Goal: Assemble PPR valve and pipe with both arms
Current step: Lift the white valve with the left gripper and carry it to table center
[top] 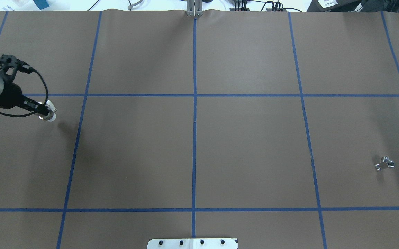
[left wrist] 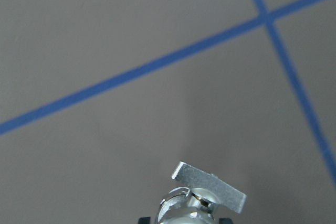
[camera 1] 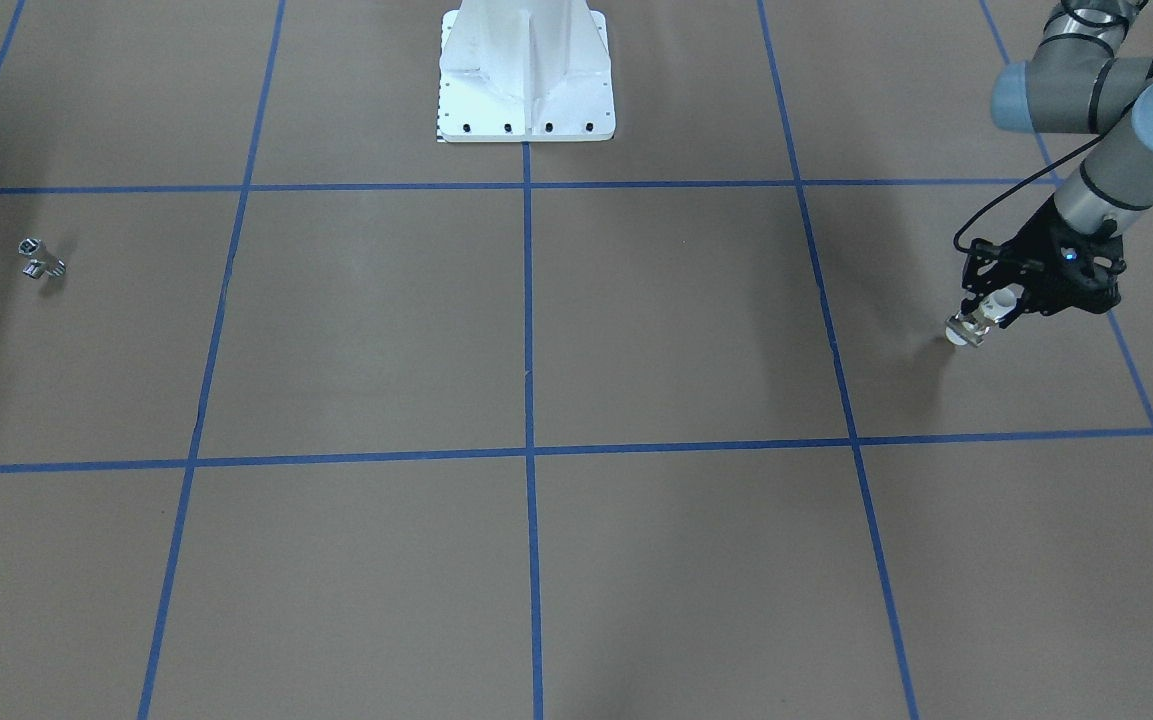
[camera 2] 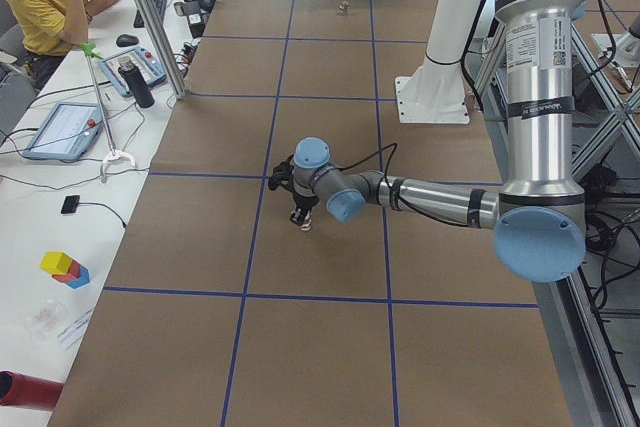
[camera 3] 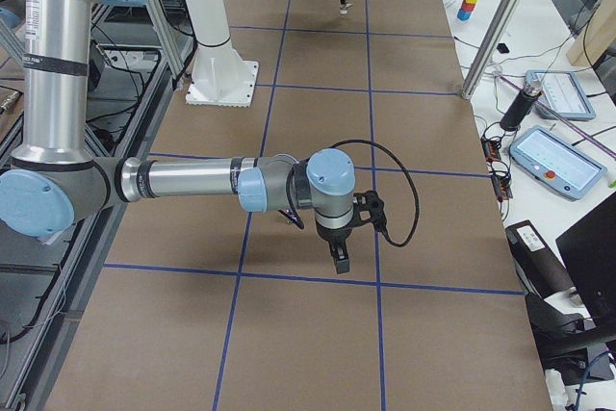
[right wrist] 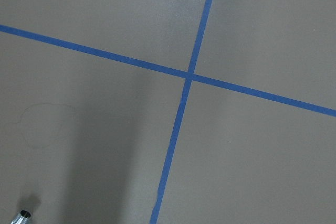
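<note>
While the right arm stretches out nearest in the right-side view, the right gripper hangs low over the brown table; I cannot tell how its fingers stand. The pipe lies on the table near it. Far across the table, the left gripper has its fingers clamped on the PPR valve.
</note>
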`<move>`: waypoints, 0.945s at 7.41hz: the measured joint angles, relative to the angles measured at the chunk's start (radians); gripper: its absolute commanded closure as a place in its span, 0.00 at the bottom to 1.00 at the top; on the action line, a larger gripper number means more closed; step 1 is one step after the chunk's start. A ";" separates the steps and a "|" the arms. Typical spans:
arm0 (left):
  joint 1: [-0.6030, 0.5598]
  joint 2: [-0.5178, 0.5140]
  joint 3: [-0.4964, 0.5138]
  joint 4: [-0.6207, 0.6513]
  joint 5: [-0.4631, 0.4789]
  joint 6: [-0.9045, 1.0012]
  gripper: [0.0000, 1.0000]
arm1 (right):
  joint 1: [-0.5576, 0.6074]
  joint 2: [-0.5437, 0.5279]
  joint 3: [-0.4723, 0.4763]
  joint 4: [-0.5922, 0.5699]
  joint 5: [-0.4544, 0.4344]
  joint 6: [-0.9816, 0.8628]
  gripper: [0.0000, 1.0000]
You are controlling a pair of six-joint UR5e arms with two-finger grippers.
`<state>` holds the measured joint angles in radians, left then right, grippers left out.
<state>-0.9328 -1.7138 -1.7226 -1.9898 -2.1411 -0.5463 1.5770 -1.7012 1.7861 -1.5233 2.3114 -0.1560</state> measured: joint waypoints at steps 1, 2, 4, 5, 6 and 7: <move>0.038 -0.085 0.000 0.068 0.015 -0.061 1.00 | 0.000 0.000 0.000 0.000 0.000 0.000 0.00; 0.096 -0.170 0.001 0.132 0.045 -0.141 1.00 | 0.000 0.000 0.000 0.000 0.002 0.000 0.00; 0.219 -0.351 0.013 0.282 0.106 -0.302 1.00 | 0.000 0.000 -0.001 0.000 0.008 0.000 0.00; 0.267 -0.446 0.046 0.340 0.129 -0.370 1.00 | 0.000 0.000 -0.001 0.000 0.011 0.001 0.00; 0.304 -0.537 0.104 0.367 0.155 -0.426 1.00 | 0.000 -0.001 -0.001 0.000 0.017 0.001 0.00; 0.333 -0.626 0.180 0.376 0.179 -0.473 1.00 | 0.000 -0.001 -0.001 0.000 0.020 0.000 0.00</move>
<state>-0.6001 -2.3399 -1.5427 -1.6136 -1.9624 -1.0197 1.5770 -1.7024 1.7855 -1.5232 2.3315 -0.1556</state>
